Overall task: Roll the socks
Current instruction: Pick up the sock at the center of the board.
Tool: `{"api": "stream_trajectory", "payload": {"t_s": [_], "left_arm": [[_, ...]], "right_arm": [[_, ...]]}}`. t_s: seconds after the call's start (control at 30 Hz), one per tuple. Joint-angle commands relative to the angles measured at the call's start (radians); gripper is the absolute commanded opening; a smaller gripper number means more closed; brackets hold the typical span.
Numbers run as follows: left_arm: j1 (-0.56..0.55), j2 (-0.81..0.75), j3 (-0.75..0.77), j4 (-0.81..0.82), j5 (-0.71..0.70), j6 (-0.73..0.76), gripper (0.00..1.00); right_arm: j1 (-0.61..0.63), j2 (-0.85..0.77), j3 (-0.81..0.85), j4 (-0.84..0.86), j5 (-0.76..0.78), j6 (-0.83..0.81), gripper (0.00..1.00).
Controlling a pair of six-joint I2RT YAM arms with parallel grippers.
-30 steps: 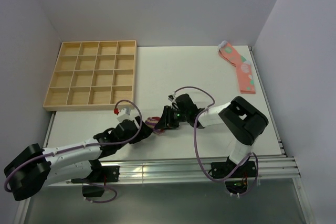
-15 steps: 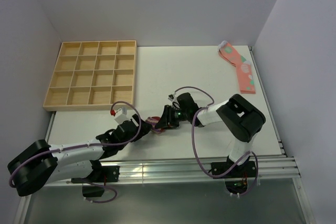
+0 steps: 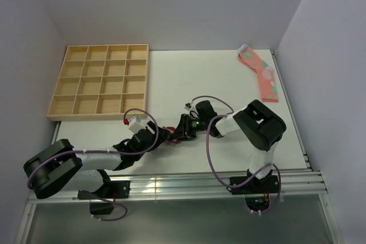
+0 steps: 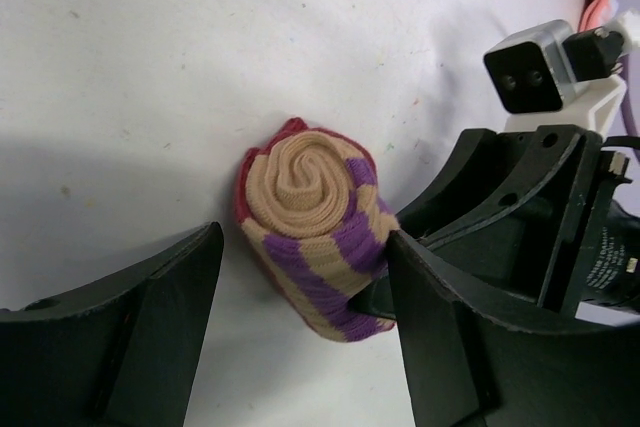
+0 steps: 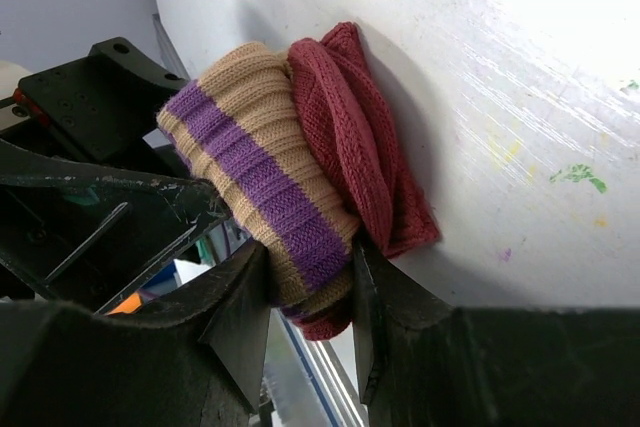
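A rolled sock, tan and purple striped with a red end, lies on the white table near the front edge. It also shows in the right wrist view and, mostly hidden by the grippers, in the top view. My right gripper is shut on one end of the roll, both fingers pressed into it. My left gripper is open, one finger on each side of the roll's other end. The left finger stands apart from it. In the top view the left gripper and right gripper meet at the roll.
A pink patterned sock pair lies flat at the back right corner. A wooden compartment tray stands at the back left. The right arm's wrist camera sits close behind the roll. The table's front rail is just below the grippers.
The left arm has folded, its elbow coming in and up, and its gripper has edged right around the roll. The right gripper has kept its hold.
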Motion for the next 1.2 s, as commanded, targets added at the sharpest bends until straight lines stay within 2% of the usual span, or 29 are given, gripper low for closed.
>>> {"api": "stream_trajectory", "payload": {"t_s": [0.0,0.33,0.8,1.0,1.1,1.17], "left_arm": [[-0.004,0.052,0.007,0.03,-0.015,-0.025,0.73],[-0.011,0.164,-0.018,0.12,-0.019,-0.056,0.7],[-0.033,0.173,-0.043,0.169,-0.042,-0.045,0.66],[-0.036,0.157,-0.059,0.185,-0.039,-0.033,0.65],[-0.043,0.153,-0.053,0.173,-0.039,-0.028,0.65],[-0.051,0.149,-0.049,0.163,-0.041,-0.025,0.65]], "right_arm": [[-0.009,0.103,-0.075,-0.322,0.158,-0.068,0.0],[-0.015,0.144,-0.093,-0.229,0.042,-0.03,0.0],[-0.016,0.132,-0.099,-0.121,-0.11,0.096,0.0],[-0.016,0.153,-0.122,0.047,-0.175,0.216,0.0],[-0.015,0.176,-0.145,0.217,-0.213,0.312,0.0],[-0.016,0.181,-0.148,0.236,-0.213,0.343,0.0]]}}
